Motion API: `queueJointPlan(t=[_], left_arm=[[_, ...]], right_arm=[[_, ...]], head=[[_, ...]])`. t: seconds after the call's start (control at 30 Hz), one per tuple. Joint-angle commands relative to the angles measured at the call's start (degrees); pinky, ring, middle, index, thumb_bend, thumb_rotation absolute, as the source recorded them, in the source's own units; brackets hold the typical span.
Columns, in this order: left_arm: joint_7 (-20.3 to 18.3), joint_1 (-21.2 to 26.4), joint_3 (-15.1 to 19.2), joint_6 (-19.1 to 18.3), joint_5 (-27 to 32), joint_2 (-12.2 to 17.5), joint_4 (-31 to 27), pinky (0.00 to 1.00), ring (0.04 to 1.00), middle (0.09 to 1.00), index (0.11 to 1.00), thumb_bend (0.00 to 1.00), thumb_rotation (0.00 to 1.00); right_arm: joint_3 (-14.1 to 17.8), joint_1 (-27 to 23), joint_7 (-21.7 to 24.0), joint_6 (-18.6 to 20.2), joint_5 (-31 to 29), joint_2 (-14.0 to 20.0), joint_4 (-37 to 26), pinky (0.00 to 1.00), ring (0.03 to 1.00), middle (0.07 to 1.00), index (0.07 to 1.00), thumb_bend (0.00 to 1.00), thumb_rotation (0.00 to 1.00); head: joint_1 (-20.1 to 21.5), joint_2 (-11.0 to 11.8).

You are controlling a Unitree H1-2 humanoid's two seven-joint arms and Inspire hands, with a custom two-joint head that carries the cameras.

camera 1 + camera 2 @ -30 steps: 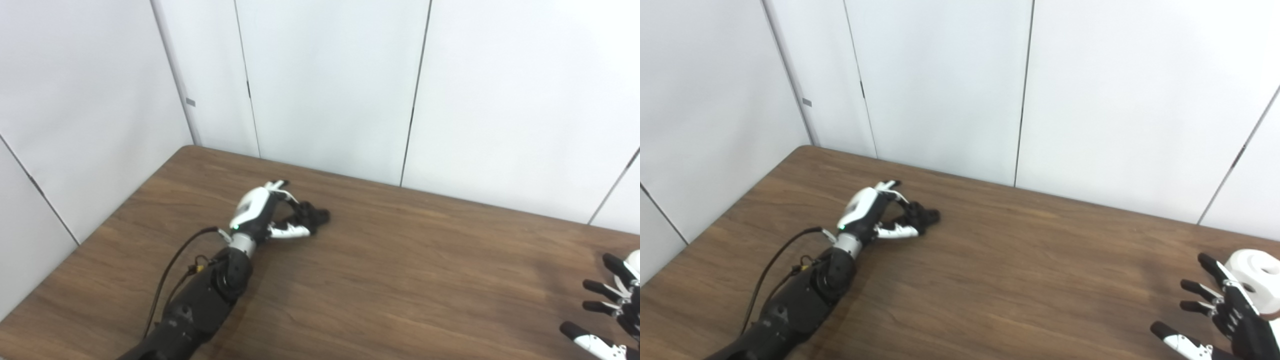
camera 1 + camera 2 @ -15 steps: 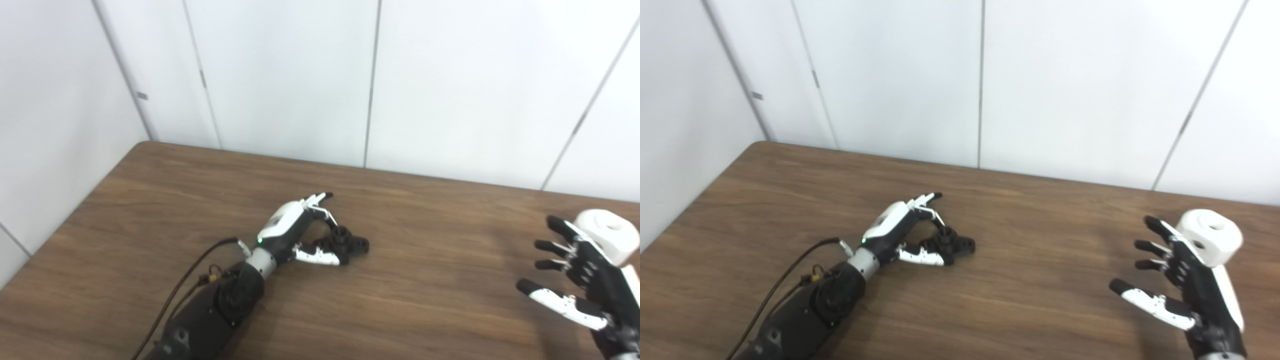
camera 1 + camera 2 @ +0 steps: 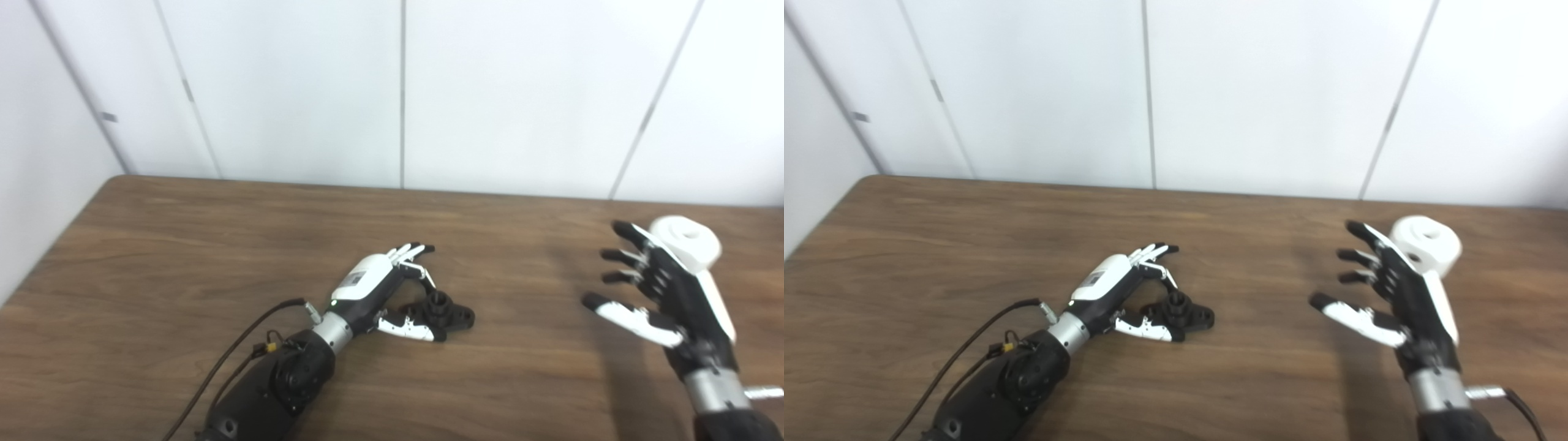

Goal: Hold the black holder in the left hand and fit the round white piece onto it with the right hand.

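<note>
On the brown surface (image 3: pixel 184 245), the holder (image 3: pixel 444 311) is gripped between the left hand's thumb and finger; the right hand (image 3: pixel 1390 294), fingers apart, may knock the white piece (image 3: pixel 1427 244) away.

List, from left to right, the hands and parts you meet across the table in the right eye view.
Left hand → black holder → right hand → round white piece.
</note>
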State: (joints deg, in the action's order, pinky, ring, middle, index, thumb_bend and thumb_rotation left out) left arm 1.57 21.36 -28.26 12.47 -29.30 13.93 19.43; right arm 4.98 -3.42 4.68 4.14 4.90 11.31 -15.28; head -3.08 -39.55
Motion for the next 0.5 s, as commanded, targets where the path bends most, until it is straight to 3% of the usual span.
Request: queueJointPlan(t=[0.0,0.17,0.2,0.33,0.47], left_arm=[[-3.9,-2.7,-3.5,1.5,-1.2,-2.5,3.0,1.0,1.0,0.957,0.481,0.52,0.06],[-4.5,-3.0,-3.9,2.4,-1.5,-2.9,4.1,1.0,1.0,0.963,0.481,0.52,0.06],[-4.5,-3.2,-3.9,2.5,-1.6,-3.0,4.4,1.0,1.0,0.961,0.481,0.52,0.06],[-4.6,-3.2,-3.7,3.1,-1.7,-2.8,5.2,1.0,1.0,0.953,0.481,0.52,0.06],[-4.8,-3.2,-3.0,4.1,-1.5,-1.6,6.3,1.0,1.0,0.955,0.481,0.52,0.06]], right_arm=[[0.0,-1.8,-0.3,-1.5,-0.5,0.2,-2.0,0.62,0.769,0.899,0.846,0.71,0.25],[-0.6,-1.9,-0.5,-0.8,0.1,-0.3,-2.8,0.62,0.764,0.894,0.846,0.7,0.23],[-0.8,-1.9,-0.6,-0.3,0.3,-0.4,-3.3,0.62,0.765,0.89,0.846,0.7,0.23],[-1.1,-2.4,-0.2,2.1,0.9,0.0,-5.6,0.63,0.772,0.895,0.848,0.7,0.23],[-1.5,-5.4,0.1,7.8,5.8,2.2,-9.1,0.59,0.744,0.853,0.842,0.71,0.18]], head=[[1.7,-0.3],[1.7,-0.3],[5.1,-0.6],[9.2,-0.4],[19.6,1.4]])
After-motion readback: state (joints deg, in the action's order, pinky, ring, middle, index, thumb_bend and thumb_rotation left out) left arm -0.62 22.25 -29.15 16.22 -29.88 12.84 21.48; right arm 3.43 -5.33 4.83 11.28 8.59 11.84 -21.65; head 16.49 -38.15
